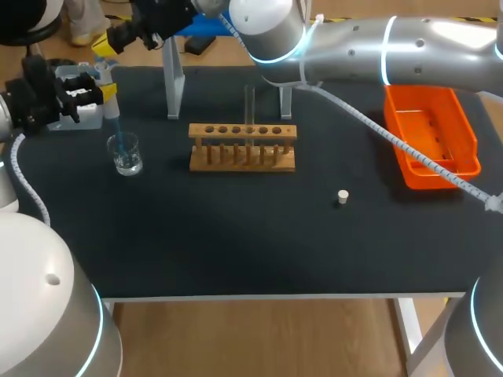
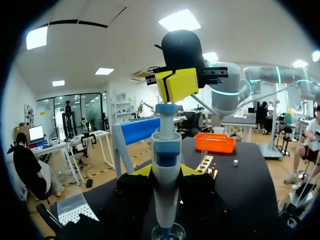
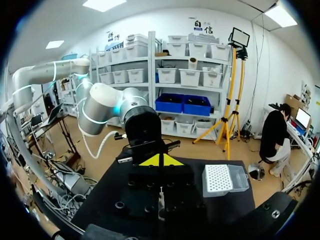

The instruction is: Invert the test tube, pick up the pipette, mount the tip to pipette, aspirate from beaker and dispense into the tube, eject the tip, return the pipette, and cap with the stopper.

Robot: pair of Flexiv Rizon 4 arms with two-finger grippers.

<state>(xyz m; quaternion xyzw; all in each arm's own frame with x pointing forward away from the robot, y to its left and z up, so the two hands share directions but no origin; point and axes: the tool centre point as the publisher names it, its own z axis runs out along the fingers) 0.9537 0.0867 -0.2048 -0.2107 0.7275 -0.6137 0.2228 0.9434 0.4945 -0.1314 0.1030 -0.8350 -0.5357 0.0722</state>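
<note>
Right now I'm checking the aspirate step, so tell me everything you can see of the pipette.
The pipette is white, plastic by its look, with a blue band and a blue top knob. It stands upright, clamped in the left gripper, and its thin tip reaches down into the clear beaker. The right gripper, fingers closed, sits on or just above the knob; I cannot tell whether they touch.

Silver-grey arms (image 1: 409, 47); cyan-lit joint rings (image 1: 386, 49); white ribbed cable (image 1: 428, 163); black jaws, yellow tips (image 2: 182, 84).
</note>
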